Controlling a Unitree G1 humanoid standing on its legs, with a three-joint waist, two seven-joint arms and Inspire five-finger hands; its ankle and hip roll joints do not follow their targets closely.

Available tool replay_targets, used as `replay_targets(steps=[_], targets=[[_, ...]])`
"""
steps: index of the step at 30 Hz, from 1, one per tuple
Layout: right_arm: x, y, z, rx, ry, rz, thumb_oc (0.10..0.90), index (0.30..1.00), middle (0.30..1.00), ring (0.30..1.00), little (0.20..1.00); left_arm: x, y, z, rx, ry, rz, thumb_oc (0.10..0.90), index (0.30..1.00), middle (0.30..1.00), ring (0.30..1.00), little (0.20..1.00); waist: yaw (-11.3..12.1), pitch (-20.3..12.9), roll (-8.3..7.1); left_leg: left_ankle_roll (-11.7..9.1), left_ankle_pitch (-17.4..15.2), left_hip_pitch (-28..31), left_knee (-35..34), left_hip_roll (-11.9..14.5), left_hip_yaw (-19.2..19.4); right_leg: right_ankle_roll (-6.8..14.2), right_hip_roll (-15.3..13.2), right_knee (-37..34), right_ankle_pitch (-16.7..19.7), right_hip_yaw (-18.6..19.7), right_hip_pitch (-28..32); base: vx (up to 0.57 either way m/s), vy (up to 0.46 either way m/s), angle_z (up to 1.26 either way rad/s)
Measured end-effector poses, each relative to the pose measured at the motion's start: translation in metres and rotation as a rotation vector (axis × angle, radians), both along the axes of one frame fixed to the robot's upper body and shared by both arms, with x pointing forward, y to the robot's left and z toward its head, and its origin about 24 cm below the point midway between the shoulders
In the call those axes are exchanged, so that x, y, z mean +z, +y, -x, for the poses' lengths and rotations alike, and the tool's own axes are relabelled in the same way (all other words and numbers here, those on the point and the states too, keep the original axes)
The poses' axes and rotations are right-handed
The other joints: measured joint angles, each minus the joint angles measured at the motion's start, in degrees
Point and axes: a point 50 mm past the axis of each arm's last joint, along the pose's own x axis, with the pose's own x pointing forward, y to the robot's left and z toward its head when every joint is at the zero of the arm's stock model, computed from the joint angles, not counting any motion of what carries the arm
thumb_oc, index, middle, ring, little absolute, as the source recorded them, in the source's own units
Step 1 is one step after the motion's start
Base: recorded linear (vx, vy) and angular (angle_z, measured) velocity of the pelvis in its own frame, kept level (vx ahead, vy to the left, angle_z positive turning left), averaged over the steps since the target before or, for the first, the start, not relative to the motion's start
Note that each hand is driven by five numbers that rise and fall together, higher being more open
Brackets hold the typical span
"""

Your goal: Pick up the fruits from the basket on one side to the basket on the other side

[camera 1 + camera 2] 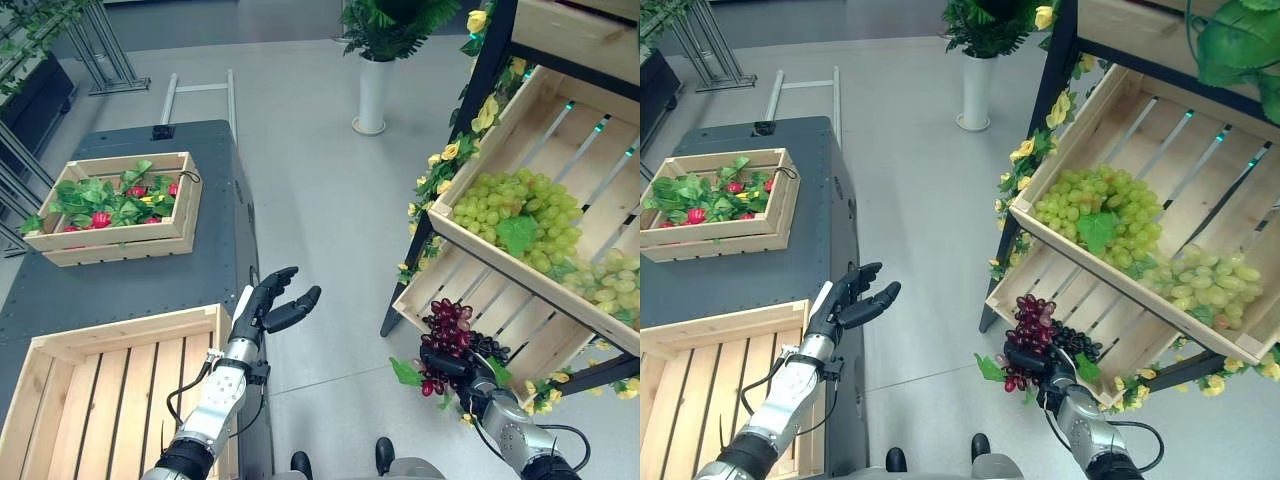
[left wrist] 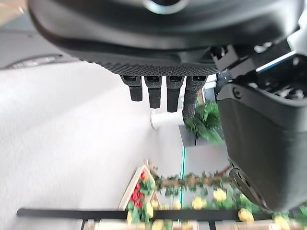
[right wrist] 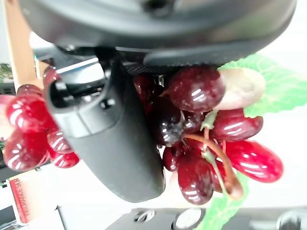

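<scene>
With right hand [image 1: 462,372] clamped on red grape bunch [image 1: 446,330] lower right: carry to empty crate [image 1: 95,395] lower left (left hand [image 1: 272,303] open, idle).

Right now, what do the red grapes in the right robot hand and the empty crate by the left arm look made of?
Red grapes: probably plastic imitation, glossy skins with hard highlights, flat fabric-like leaf; held in the right robot hand. Empty crate: pale unfinished wood, visible slats with gaps, matte.
</scene>
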Motion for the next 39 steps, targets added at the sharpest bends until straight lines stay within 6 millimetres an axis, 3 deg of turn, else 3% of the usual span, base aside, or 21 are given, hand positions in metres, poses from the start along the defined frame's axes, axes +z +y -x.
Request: replay_targets(steps=[3,6,8,10,12,15,17,20,22,33,39], targets=[[0.000,-0.005,0.001,-0.024,-0.002,0.005,0.400,0.300,0.300,0.300,0.300,-0.006,-0.004,0.006,-0.039,0.029,-0.009,0.800,0.900,0.900,0.900,0.900,0.15,-0.25,-0.61,0.09,0.23,-1.67,0.25,-0.06,0.16,0.04,0.00,0.37,0.33,0.28,-1.96,-0.17,-0.029,-0.03],[0.007,-0.008,-0.008,-0.035,-0.055,0.017,0.400,0.300,0.300,0.300,0.300,-0.002,-0.006,0.001,-0.071,0.019,-0.032,0.800,0.900,0.900,0.900,0.900,0.38,1.06,-1.48,0.58,-0.16,-7.72,4.99,0.24,0.08,-0.23,-0.07,4.59,0.33,-0.12,-7.91,-0.26,-0.039,-0.01],[0.025,-0.010,-0.031,-0.027,-0.143,0.035,0.400,0.300,0.300,0.300,0.300,0.018,-0.005,-0.019,-0.096,-0.055,-0.072,0.800,0.900,0.900,0.900,0.900,0.50,6.76,-2.37,0.71,-3.09,-13.60,13.77,0.99,0.07,-0.96,-0.07,9.67,-0.47,-0.72,-12.08,-0.20,-0.007,0.01],[0.040,-0.014,-0.047,-0.023,-0.205,0.055,0.400,0.300,0.300,0.300,0.300,0.035,-0.006,-0.035,-0.103,-0.116,-0.086,0.800,0.900,0.900,0.900,0.900,0.26,11.06,-2.30,0.67,-5.16,-17.29,19.10,1.55,-0.33,-1.00,-0.18,13.47,-1.65,-1.08,-14.83,-0.11,0.004,0.05],[0.049,-0.019,-0.055,-0.032,-0.242,0.074,0.400,0.300,0.300,0.300,0.300,0.049,-0.010,-0.045,-0.107,-0.172,-0.085,0.800,0.900,0.900,0.900,0.900,0.31,13.92,-2.03,1.20,-6.27,-20.33,22.80,1.95,-0.66,-1.07,-0.29,17.15,-2.99,-1.47,-17.68,-0.13,-0.011,0.09],[0.066,-0.037,-0.064,-0.091,-0.295,0.127,0.400,0.300,0.300,0.300,0.300,0.084,-0.025,-0.062,-0.151,-0.309,-0.079,0.800,0.900,0.900,0.900,0.900,1.36,18.45,-2.04,1.06,-7.48,-28.95,31.20,1.88,-2.39,-1.82,-0.72,28.31,-7.13,-1.72,-27.30,-0.10,-0.034,0.24],[0.076,-0.041,-0.071,-0.103,-0.321,0.141,0.400,0.300,0.300,0.300,0.300,0.086,-0.031,-0.063,-0.166,-0.317,-0.081,0.800,0.900,0.900,0.900,0.900,1.53,19.28,-1.61,1.95,-11.01,-32.26,36.90,0.85,-3.73,-2.11,-0.17,30.85,-7.33,-1.52,-30.42,-0.06,-0.040,-0.08],[0.082,-0.045,-0.075,-0.124,-0.341,0.165,0.400,0.300,0.300,0.300,0.300,0.081,-0.037,-0.060,-0.202,-0.298,-0.087,0.800,0.900,0.900,0.900,0.900,1.58,19.36,-1.52,2.01,-11.86,-35.00,39.26,0.89,-4.80,-2.55,-0.19,34.23,-8.04,-1.89,-33.11,-0.07,-0.014,-0.02],[0.097,-0.055,-0.083,-0.152,-0.373,0.212,0.400,0.300,0.300,0.300,0.300,0.082,-0.038,-0.059,-0.213,-0.304,-0.090,0.800,0.900,0.900,0.900,0.900,1.69,19.37,-1.52,1.83,-13.39,-38.87,43.99,0.88,-5.17,-2.90,-0.47,39.19,-10.10,-2.08,-37.27,-0.01,0.009,0.05],[0.185,-0.105,-0.110,-0.321,-0.571,0.358,0.400,0.300,0.300,0.300,0.300,0.096,-0.036,-0.057,-0.252,-0.353,-0.134,0.800,0.900,0.900,0.900,0.900,1.96,19.37,-1.51,1.65,-14.86,-48.38,52.24,0.70,-7.77,-3.36,0.10,46.23,-11.02,-2.18,-46.14,0.01,-0.029,-0.01],[0.205,-0.128,-0.109,-0.382,-0.572,0.363,0.400,0.300,0.300,0.300,0.300,0.107,-0.037,-0.055,-0.285,-0.391,-0.150,0.800,0.900,0.900,0.900,0.900,2.50,19.38,-1.58,1.23,-15.27,-49.86,54.00,0.72,-9.55,-3.64,0.52,46.77,-11.17,-3.33,-46.58,0.02,-0.090,0.05]])
